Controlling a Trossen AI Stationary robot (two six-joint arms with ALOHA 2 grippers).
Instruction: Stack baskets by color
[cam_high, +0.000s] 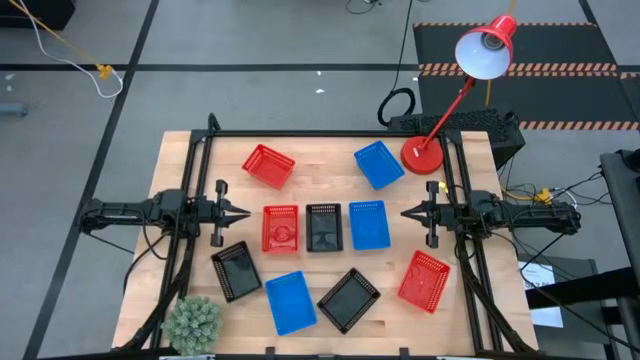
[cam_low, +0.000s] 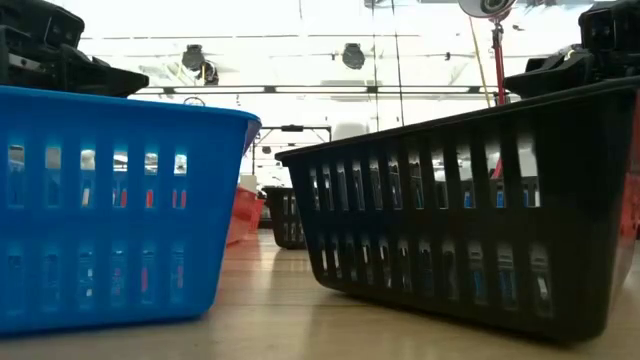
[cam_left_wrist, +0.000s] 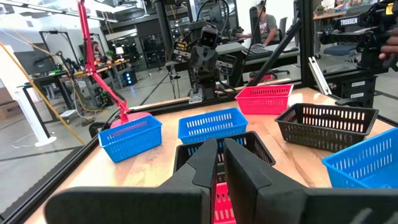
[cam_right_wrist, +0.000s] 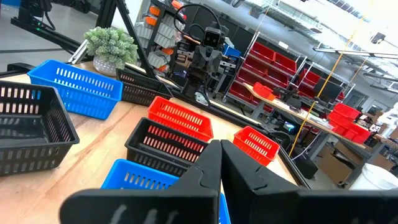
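High view: a wooden table (cam_high: 170, 200) fills the middle of the frame with nine baskets spread singly across it and none yet stacked. A red basket (cam_high: 281, 228), a black basket (cam_high: 324, 227) and a blue basket (cam_high: 368, 225) sit side by side at centre; a second red basket (cam_high: 268, 166) and a second blue basket (cam_high: 378, 164) lie tilted above them, while a black basket (cam_high: 236, 270), a blue basket (cam_high: 290, 302), another black basket (cam_high: 349, 299) and a third red basket (cam_high: 424, 281) fan across the lower part of the frame. The left gripper (cam_high: 243, 214) waits at centre left, clenched with nothing between its fingers, its tip near the centre row's red basket; the right gripper (cam_high: 407, 212) mirrors it at centre right, also closed and empty, near the blue one. The likeliest trouble is a grab in the tight centre row nudging a neighbour of the wrong colour. Tilted baskets could nest askew. A red lamp (cam_high: 440, 100) at upper right stands just beside the upper blue basket, and a small potted plant (cam_high: 192, 322) crowds the lower left corner.
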